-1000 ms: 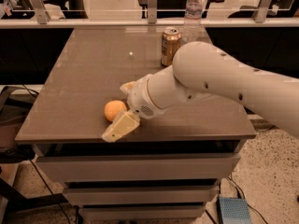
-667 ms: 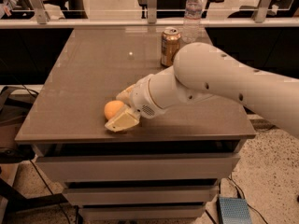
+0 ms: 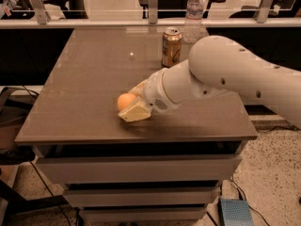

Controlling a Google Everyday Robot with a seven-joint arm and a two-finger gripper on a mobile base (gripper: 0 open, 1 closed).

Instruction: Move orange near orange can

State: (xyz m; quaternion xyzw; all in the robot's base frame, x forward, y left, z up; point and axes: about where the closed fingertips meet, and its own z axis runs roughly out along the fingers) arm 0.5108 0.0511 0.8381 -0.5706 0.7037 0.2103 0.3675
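Gripper point(image 3: 128, 102): cream, two-finger, low over the front half of the table and closed around the small, round, matte yellow-orange orange point(image 3: 123, 100). The near finger point(image 3: 134, 114) lies against the fruit's 5 o'clock side; the far one is mostly hidden behind it. The orange rests on the tabletop, at 7 o'clock from table centre. The upright orange-gold metal orange can point(image 3: 171, 47), silver-topped, stands well apart at 1 o'clock from the fruit, near the far edge.

Risks for you to watch:
- The skin is smooth and round, and the hold looks shallow. A quick lift could squirt the orange out toward 9 o'clock. The front edge is near at 6 o'clock, so a roll may end on the floor.
- The bulky white arm point(image 3: 225, 74) already reaches close by the can. As you carry toward 1 o'clock, the wrist or forearm could clip it, and a narrow upright can tips easily.
- A tall clear plastic water bottle point(image 3: 194, 13) stands just beyond the can at 1 o'clock. An overshoot could topple it too.
- On release the orange may roll away from the can, so let go low.

Surface: flat, smooth brown-grey tabletop point(image 3: 84, 93) with a slight sheen and one glare spot; no lip to stop a roller. Drawer fronts sit below.

Room: a metal rail with posts runs along the far side, with dark office chairs beyond. The floor is speckled, with a blue-grey box point(image 3: 235, 213) at 5 o'clock.
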